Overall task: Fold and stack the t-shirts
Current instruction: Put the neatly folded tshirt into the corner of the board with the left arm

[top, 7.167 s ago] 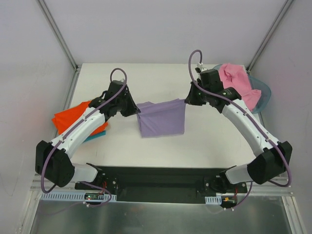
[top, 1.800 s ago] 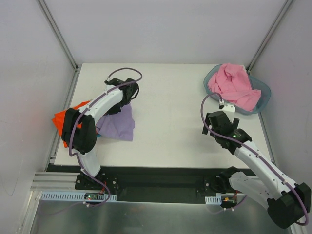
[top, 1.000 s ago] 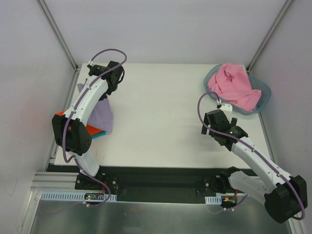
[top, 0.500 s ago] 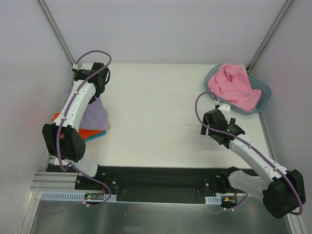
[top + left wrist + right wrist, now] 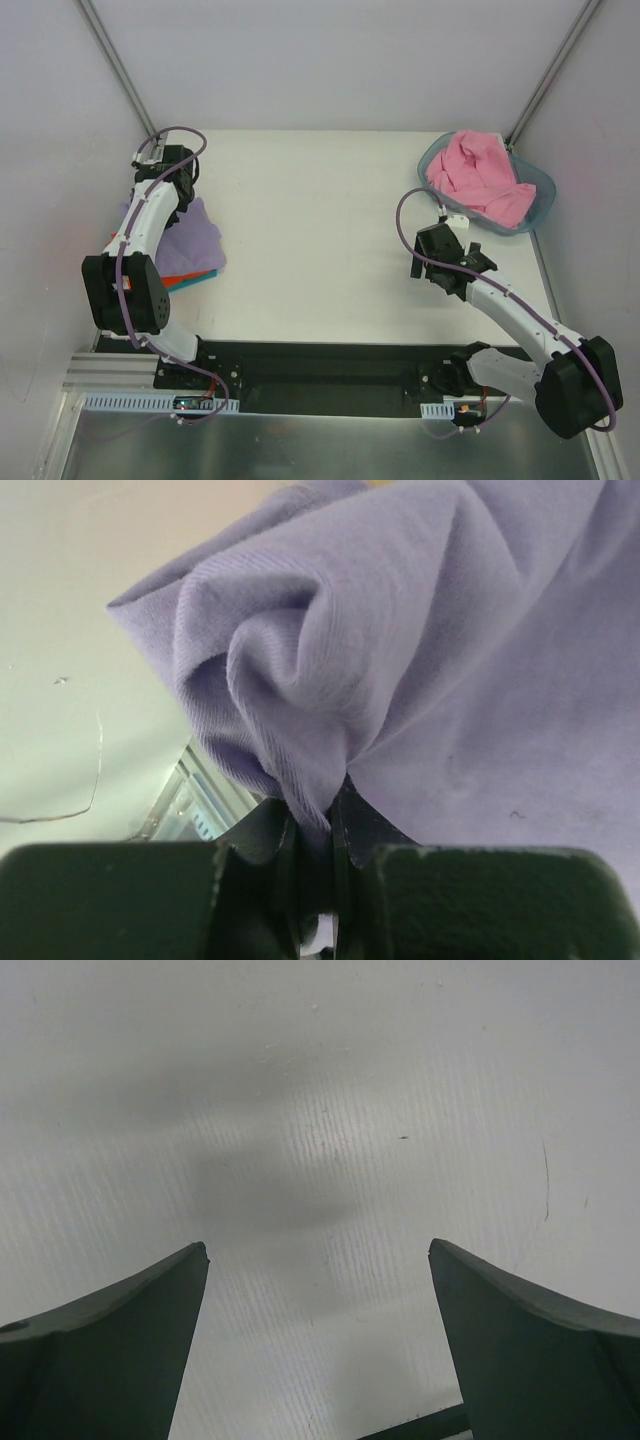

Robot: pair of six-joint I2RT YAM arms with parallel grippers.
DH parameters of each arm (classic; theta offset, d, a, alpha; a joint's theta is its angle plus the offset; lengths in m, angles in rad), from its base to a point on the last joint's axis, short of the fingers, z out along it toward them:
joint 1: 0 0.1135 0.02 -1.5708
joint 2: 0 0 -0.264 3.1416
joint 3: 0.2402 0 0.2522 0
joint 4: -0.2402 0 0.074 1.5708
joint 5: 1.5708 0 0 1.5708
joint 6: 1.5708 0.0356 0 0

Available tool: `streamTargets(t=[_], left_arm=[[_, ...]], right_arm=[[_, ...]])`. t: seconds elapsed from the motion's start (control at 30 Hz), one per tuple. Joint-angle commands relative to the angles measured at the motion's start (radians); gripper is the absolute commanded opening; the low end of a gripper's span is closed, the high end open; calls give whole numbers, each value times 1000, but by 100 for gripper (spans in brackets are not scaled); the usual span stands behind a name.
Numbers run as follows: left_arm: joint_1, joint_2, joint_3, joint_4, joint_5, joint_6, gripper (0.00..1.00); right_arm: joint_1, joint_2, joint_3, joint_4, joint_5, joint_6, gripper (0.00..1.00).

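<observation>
The lavender t-shirt (image 5: 192, 236) lies draped over the orange-red t-shirt (image 5: 176, 274) and the teal t-shirt (image 5: 192, 281) at the table's left edge. My left gripper (image 5: 168, 186) is shut on a bunched fold of the lavender cloth (image 5: 330, 660), pinched between the jaws (image 5: 318, 818) at the stack's far end. The pink t-shirt (image 5: 476, 178) is crumpled in the basket at the far right. My right gripper (image 5: 450, 258) hovers open over bare table (image 5: 318, 1160), fingers (image 5: 130, 1330) wide apart and holding nothing.
The grey-blue plastic basket (image 5: 541, 186) stands in the far right corner. White walls and metal frame posts close in the table on the left, back and right. The white tabletop (image 5: 330, 220) spreads between the two arms.
My left arm has swung further left, dragging the lavender shirt over the orange and teal stack. The right arm has moved lower and opened.
</observation>
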Motion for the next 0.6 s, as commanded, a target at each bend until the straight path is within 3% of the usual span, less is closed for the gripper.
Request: streamTargets(t=[0.0, 0.13, 0.27, 0.33, 0.4, 0.57], left_arm=[[31, -39, -31, 129, -4, 82, 4], [85, -22, -74, 199, 56, 115, 8], [109, 17, -63, 197, 68, 108, 33], [128, 29, -53, 196, 67, 105, 59], [160, 30, -45, 190, 71, 88, 99], [178, -31, -14, 166, 146, 57, 99]], right_arm=[[-8, 5, 22, 15, -7, -6, 97], [-8, -1, 20, 15, -12, -6, 97], [-10, -7, 17, 14, -13, -8, 97], [-11, -1, 20, 15, -24, -17, 97], [-13, 3, 22, 11, -26, -20, 97], [-17, 2, 25, 12, -46, -24, 97]])
